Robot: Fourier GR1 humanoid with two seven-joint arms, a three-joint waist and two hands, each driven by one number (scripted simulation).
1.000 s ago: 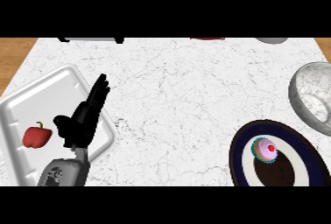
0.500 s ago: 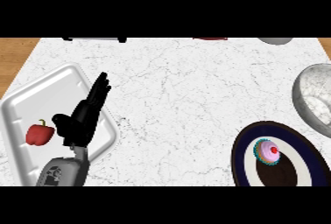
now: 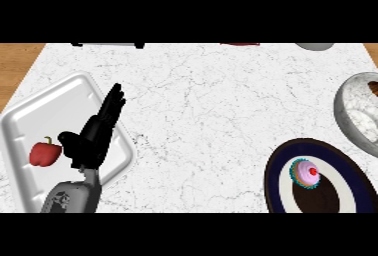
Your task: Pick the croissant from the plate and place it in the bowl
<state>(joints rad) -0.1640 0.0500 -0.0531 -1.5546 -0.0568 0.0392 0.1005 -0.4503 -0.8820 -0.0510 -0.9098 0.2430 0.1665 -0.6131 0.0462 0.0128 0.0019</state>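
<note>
A white marbled counter (image 3: 214,100) fills the view, and the plate (image 3: 282,175) at its lower right serves as the landmark. The plate is dark blue with a pale ring and a dark centre, and its lower and right parts are cut off by the edge of the view. On it sits a cupcake (image 3: 306,173) with pink icing, a teal wrapper and a red cherry on top. No croissant can be made out on the plate; the task's pastry does not show there.

Just above and to the right of the plate stands a grey bowl (image 3: 347,117), partly cut by the right edge. Inside it a small brown piece (image 3: 373,88) shows at the far rim, too cropped to say for sure what it is.

Well to the left of the plate lies a white tray (image 3: 55,102), tilted in the view, with a red bell pepper (image 3: 44,154) on it. The left hand (image 3: 92,137) hangs over the tray's right side, just beside the pepper, fingers straight and pointing away from the robot, thumb out toward the pepper, holding nothing. Its grey forearm (image 3: 70,197) enters from the lower edge. The right hand does not show.

Far above the plate, along the counter's back edge, a few cropped shapes appear, too little of them visible to name.
</note>
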